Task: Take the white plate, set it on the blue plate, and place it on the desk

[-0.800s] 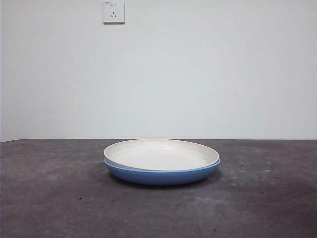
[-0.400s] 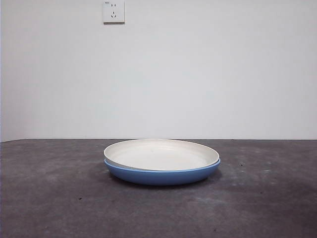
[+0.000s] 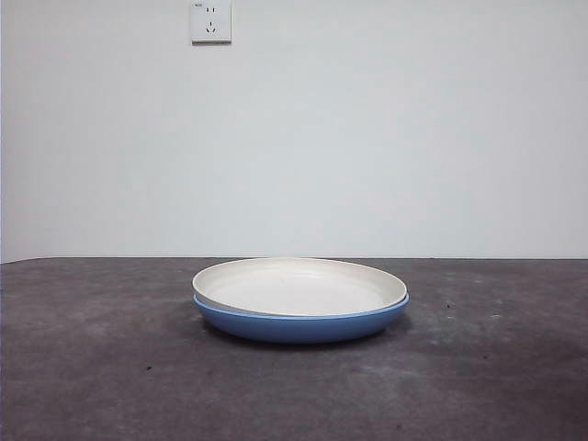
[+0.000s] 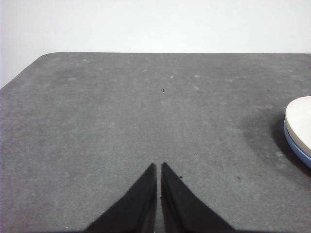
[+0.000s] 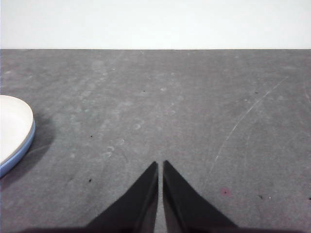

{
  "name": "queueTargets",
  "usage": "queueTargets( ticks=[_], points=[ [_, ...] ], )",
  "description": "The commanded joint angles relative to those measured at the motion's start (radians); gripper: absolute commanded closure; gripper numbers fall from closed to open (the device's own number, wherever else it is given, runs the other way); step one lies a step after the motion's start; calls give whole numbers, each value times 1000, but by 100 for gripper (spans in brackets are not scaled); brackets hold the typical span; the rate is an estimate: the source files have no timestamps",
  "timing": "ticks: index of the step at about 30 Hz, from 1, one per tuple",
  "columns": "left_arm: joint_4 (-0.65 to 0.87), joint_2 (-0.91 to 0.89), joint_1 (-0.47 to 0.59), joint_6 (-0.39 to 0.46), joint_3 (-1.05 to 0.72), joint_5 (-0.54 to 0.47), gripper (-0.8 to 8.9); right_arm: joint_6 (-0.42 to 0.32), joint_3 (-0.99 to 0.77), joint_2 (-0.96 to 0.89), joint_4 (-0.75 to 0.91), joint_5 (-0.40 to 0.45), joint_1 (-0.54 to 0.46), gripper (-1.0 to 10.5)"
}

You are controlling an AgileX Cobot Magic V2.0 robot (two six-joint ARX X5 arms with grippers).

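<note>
The white plate lies nested in the blue plate, both at the middle of the desk in the front view. Its rim sits slightly askew, higher on the left. An edge of the white plate and the blue plate shows in the left wrist view; the right wrist view catches the white plate over the blue plate too. My left gripper is shut and empty over bare desk, well away from the plates. Likewise my right gripper is shut, holding nothing.
A white wall with a power socket stands behind the desk. The desk's rounded far corner shows in the left wrist view. Neither arm appears in the front view.
</note>
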Motion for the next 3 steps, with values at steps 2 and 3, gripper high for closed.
queueTargets(
  ticks=[2, 3],
  points=[
    [-8, -2, 2, -7, -21, 0, 798, 11, -5, -3, 4, 0, -2, 935],
    [-8, -2, 2, -7, -21, 0, 798, 11, -5, -3, 4, 0, -2, 935]
  ],
)
